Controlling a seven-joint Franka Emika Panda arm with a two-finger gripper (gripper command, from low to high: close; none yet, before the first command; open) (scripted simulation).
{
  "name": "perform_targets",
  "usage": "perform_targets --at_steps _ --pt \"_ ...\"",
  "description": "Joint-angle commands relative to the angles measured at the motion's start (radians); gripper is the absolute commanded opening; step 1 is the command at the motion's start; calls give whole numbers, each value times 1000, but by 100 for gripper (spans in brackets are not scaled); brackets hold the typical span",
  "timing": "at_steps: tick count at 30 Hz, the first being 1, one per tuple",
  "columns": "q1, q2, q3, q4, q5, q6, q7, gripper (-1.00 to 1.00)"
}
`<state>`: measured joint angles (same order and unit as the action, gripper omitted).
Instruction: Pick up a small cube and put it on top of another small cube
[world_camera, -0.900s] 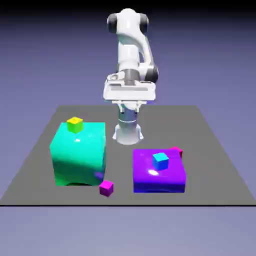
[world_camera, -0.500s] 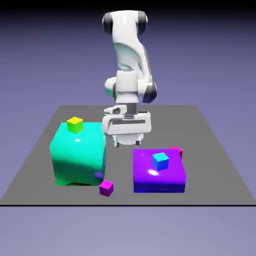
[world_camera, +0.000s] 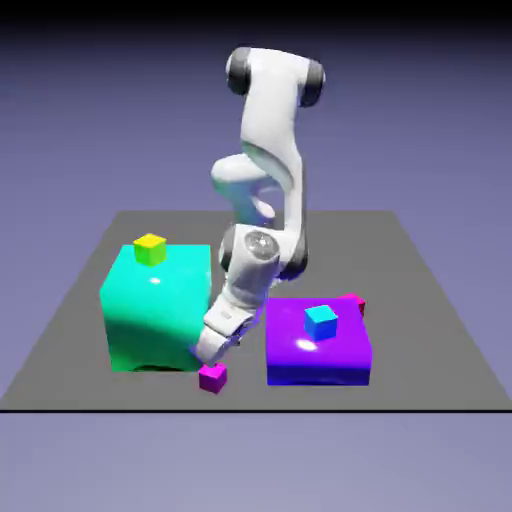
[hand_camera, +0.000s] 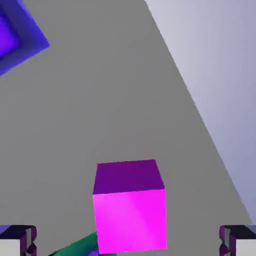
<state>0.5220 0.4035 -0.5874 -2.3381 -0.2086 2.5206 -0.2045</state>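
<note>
Exterior view: the arm (world_camera: 272, 130) reaches down beside the teal block (world_camera: 158, 310), its hand just above the magenta cube (world_camera: 212, 378), which sits on the table (world_camera: 240, 396); the yellow-green cube (world_camera: 150, 250) rests on top of the teal block; the blue cube (world_camera: 321, 322) lies on the purple block (world_camera: 317, 345); hand view: the gripper (hand_camera: 128, 241) is wide open, holding nothing, the magenta cube between its tips without contact
</note>
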Motion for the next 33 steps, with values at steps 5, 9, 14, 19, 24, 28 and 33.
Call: perform_targets --at_steps 5,9,14,19,24,28,33 --pt "-91 171 73 13 56 160 -27 0" --pt "-53 99 42 8 32 93 -15 -100" --pt "-8 -61 42 51 -53 -61 25 -100" --pt "-132 -232 74 90 -82 -277 187 -100" --pt "-276 -395 83 103 -80 -494 365 -100" --pt "-392 -526 90 112 -78 -668 508 -100" --pt "-536 -690 99 125 -76 -885 686 -100"
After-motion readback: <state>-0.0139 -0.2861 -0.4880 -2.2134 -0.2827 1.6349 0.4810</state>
